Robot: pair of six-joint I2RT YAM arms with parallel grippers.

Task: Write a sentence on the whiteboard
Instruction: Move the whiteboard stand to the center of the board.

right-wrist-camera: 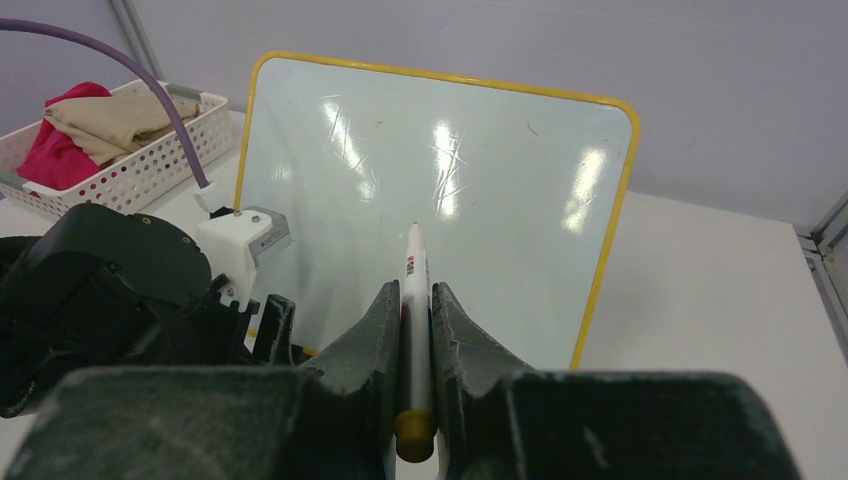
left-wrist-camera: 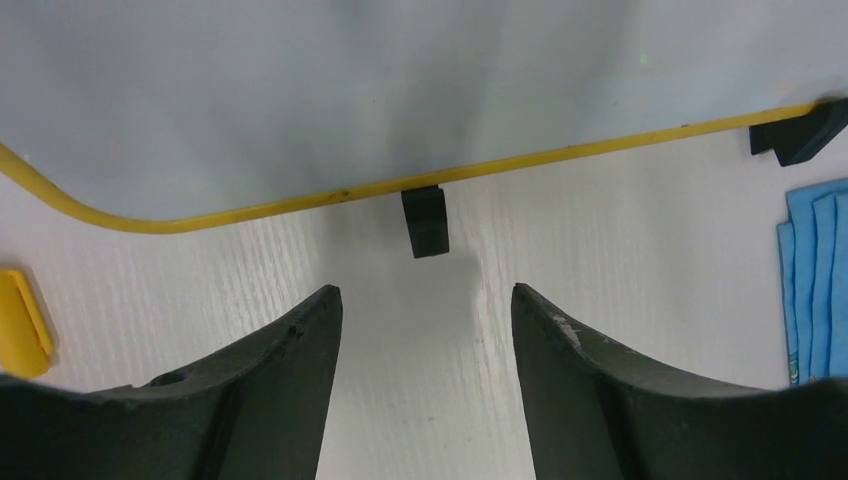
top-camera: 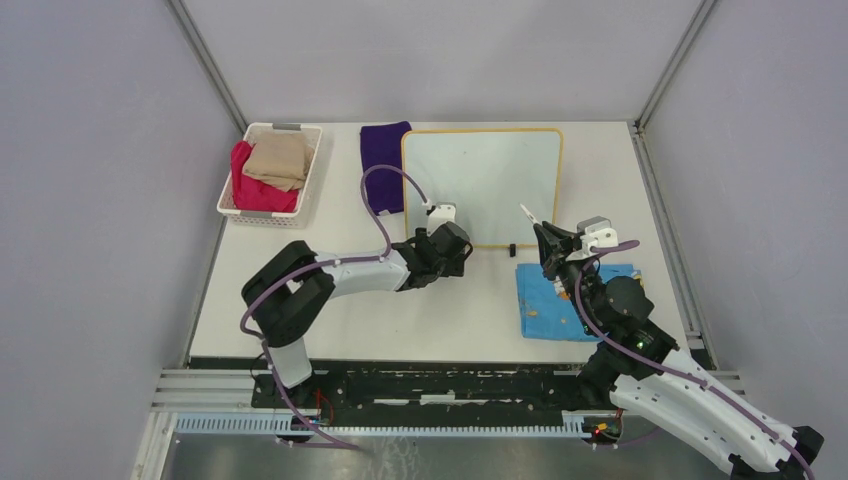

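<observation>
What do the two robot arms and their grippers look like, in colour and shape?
Both the left arm and the right arm have white shells between bulky black joints, and a purple cable runs along each. A small white block sits at each wrist. The left gripper and the right gripper each have two matte black fingers that taper toward the tip.

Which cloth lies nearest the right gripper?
The blue cloth, beside the right gripper; the purple cloth lies left of the whiteboard, the others in the basket.
</observation>
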